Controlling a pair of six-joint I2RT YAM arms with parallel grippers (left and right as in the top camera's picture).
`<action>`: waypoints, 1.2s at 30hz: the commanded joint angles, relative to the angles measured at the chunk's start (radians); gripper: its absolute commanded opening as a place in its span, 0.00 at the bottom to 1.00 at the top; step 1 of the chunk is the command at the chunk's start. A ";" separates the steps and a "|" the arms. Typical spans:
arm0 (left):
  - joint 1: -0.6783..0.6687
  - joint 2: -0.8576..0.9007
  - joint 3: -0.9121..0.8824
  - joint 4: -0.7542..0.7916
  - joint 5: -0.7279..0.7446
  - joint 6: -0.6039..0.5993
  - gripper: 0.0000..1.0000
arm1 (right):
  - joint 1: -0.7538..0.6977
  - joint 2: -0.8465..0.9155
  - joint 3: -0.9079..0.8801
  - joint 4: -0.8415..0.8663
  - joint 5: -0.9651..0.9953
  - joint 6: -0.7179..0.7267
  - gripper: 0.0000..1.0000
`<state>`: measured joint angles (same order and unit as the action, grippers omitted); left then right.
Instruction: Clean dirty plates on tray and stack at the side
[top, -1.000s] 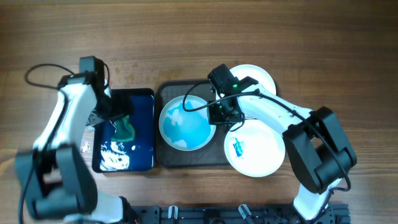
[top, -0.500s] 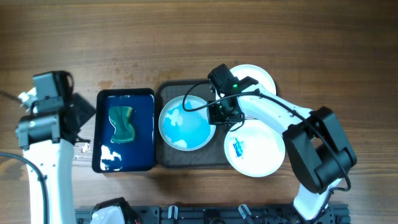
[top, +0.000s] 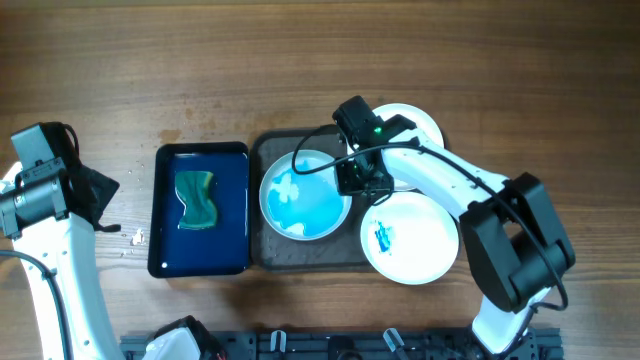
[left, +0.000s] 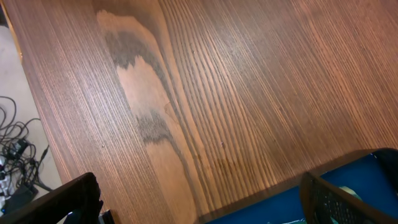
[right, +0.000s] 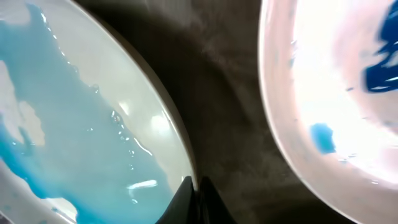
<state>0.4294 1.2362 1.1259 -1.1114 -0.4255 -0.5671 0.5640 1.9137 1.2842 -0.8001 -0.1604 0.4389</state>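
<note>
The brown wood-grain table (top: 300, 60) shows bare boards across the whole upper band of the overhead frame and down the right side. At centre lies the dark brown-grey rectangular tray (top: 300, 258); its right edge is hidden under plates and arm. Just beside its left rim, with a narrow gap, sits the deep-blue rectangular tray (top: 228, 215), holding a green sponge (top: 196, 198). Over the dark tray's left half the right gripper is lifting a round white plate flooded with pale-blue wash (top: 300, 200). At lower right lies a white plate bearing a small blue scribble (top: 415, 245), close to the first plate's rim. A third white plate (top: 420, 122) at upper right is partly covered by the arm. The right gripper (right: 198, 190) is pinched closed on the washed plate's right rim. The left gripper (left: 199, 183) hangs at far left over bare wood, jaws wide apart, holding nothing.
</note>
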 joint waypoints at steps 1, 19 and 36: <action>0.006 0.004 0.006 -0.002 -0.017 -0.021 1.00 | -0.007 -0.055 0.033 -0.004 0.060 -0.029 0.05; 0.006 0.004 0.006 -0.001 -0.017 -0.021 1.00 | -0.007 -0.180 0.064 0.002 0.190 -0.098 0.04; 0.006 0.004 0.006 -0.001 -0.017 -0.021 1.00 | -0.004 -0.205 0.151 -0.024 0.277 -0.180 0.05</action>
<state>0.4294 1.2362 1.1259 -1.1114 -0.4259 -0.5674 0.5640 1.7405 1.3705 -0.8158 0.0956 0.2817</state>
